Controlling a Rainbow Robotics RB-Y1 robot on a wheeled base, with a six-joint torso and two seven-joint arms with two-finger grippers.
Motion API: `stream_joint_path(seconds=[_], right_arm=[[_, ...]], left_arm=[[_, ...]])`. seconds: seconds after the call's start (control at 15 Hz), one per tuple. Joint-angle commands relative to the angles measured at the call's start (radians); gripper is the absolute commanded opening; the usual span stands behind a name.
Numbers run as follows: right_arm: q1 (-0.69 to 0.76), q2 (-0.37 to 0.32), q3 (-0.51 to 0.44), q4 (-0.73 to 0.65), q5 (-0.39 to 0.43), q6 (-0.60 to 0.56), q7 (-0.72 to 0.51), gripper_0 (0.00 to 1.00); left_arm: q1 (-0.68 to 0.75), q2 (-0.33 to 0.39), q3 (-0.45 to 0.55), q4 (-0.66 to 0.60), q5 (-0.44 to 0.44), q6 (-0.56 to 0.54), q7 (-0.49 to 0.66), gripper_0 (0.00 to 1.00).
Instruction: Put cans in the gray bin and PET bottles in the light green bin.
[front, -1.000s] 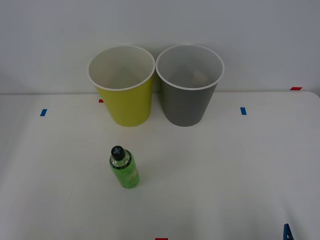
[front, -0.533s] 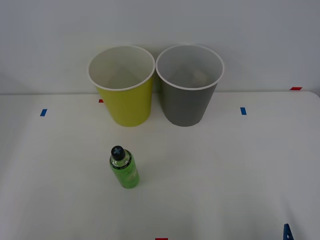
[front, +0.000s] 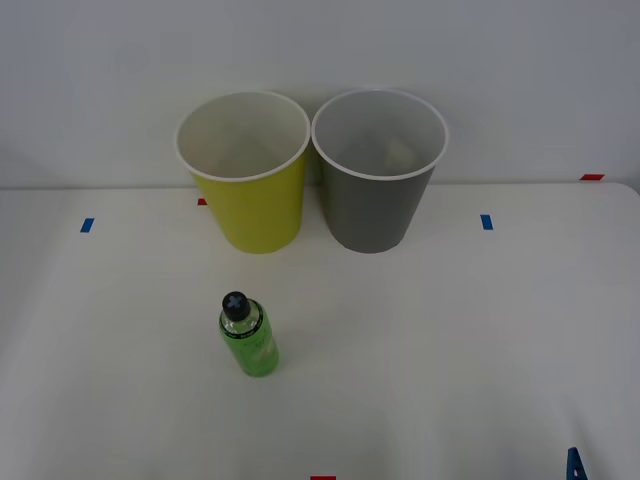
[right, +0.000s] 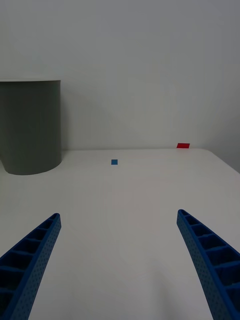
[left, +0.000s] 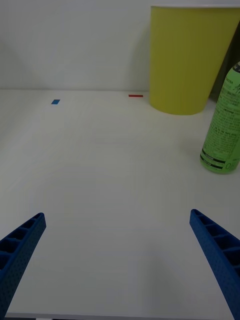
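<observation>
Ahead of the left gripper (left: 117, 265), whose blue fingers are spread wide and hold nothing, a small green PET bottle (left: 224, 132) stands upright on the white table (front: 450, 330), with the light green bin (front: 245, 170) beyond it and the gray bin (front: 378, 170) just beside that. The bottle looks light, smooth and easily tipped, so its labelled middle seems the safest hold. The right gripper (right: 120, 265), open less wide and also empty, waits well off near the table's edge.
</observation>
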Motion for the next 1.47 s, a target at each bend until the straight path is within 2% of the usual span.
stream_joint_path(seconds=[0.07,1.13,1.2,1.47], right_arm=[[0.000,0.000,0.000,0.000,0.000,0.000,0.000,0.78],[0.000,0.000,0.000,0.000,0.000,0.000,0.000,0.78],[0.000,0.000,0.000,0.000,0.000,0.000,0.000,0.79],[0.000,0.000,0.000,0.000,0.000,0.000,0.000,0.79]], left_arm=[[0.000,0.000,0.000,0.000,0.000,0.000,0.000,1.00],[0.000,0.000,0.000,0.000,0.000,0.000,0.000,1.00],[-0.032,0.002,-0.012,0.049,-0.003,0.025,-0.002,1.00],[-0.057,0.061,-0.009,0.066,0.054,-0.017,-0.006,1.00]])
